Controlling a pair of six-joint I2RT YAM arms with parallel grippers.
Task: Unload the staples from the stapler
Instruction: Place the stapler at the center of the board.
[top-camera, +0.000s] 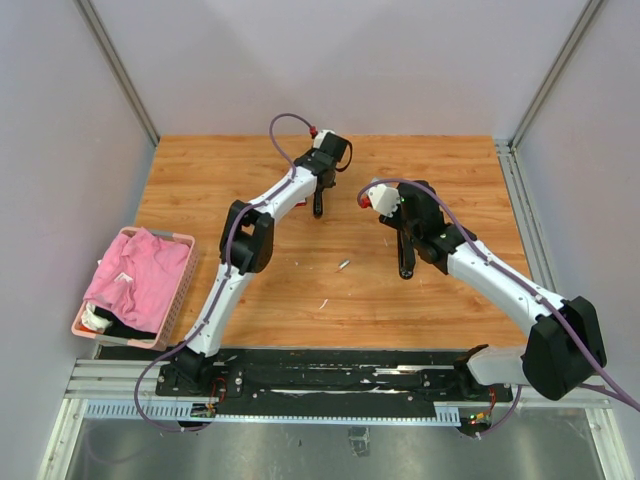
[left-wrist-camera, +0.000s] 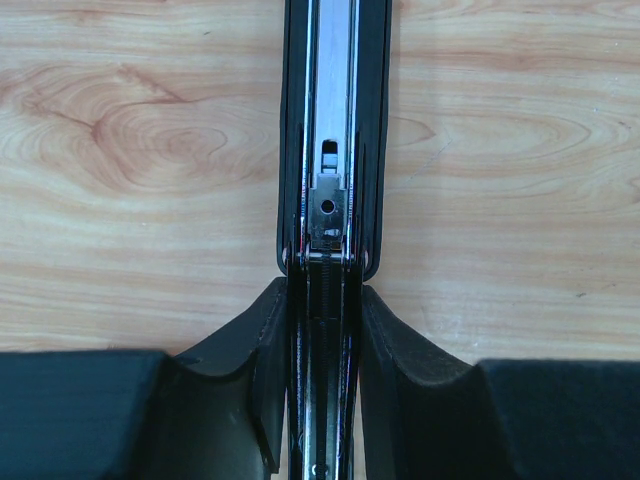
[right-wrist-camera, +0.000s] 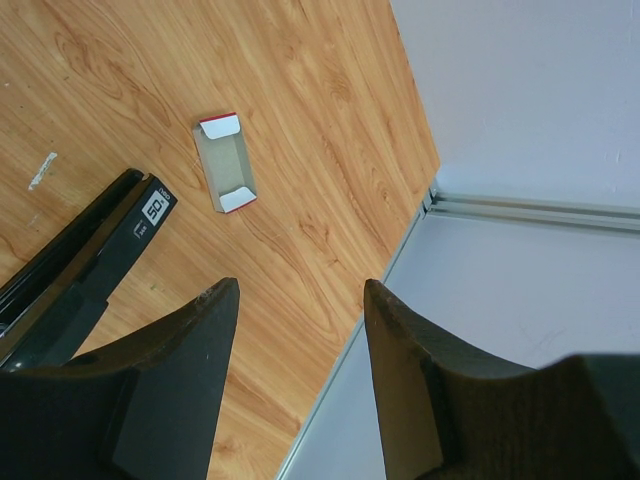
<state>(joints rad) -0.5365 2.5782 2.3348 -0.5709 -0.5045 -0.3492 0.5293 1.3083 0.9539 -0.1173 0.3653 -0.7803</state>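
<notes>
My left gripper (left-wrist-camera: 325, 288) was clamped tight on the stapler (left-wrist-camera: 333, 100) to hold its open track steady, my right gripper (right-wrist-camera: 300, 290) hung with fingers (right-wrist-camera: 180, 380) apart and nothing in them, ready to help, and some staples (top-camera: 343, 265) lay loose on the table (top-camera: 200, 180) near the middle.

The stapler (top-camera: 318, 205) was at the far middle of the table (top-camera: 440, 160), clamped between the fingers of the left gripper (left-wrist-camera: 325, 300). The staples (top-camera: 343, 265) lay nearer, at mid-table between the two arms. A small box (right-wrist-camera: 225, 163) lay near the stapler's end, not touching it. A basket (top-camera: 178, 290) holding cloth (top-camera: 140, 275) sat at the near left corner.
</notes>
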